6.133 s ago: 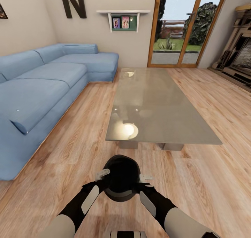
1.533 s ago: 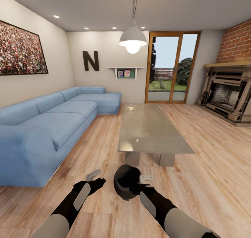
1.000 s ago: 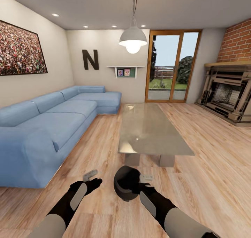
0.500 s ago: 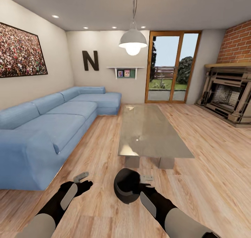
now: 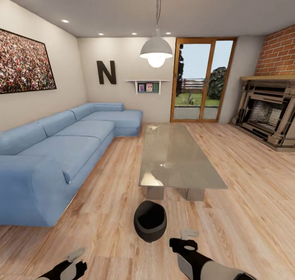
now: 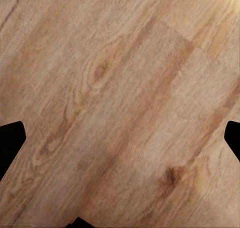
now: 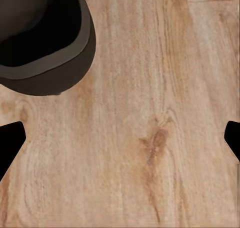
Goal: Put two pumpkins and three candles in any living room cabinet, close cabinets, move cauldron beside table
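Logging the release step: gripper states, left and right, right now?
Left gripper: open, holding nothing, over bare floor.
Right gripper: open, holding nothing; the cauldron sits free on the floor beside it.

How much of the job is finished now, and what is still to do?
The cauldron stands on the floor just before the near end of the table, so that step looks done. Nothing is in hand: the left gripper and right gripper are both open and apart from it. The pumpkins, candles and cabinet are out of view, so their state cannot be judged.
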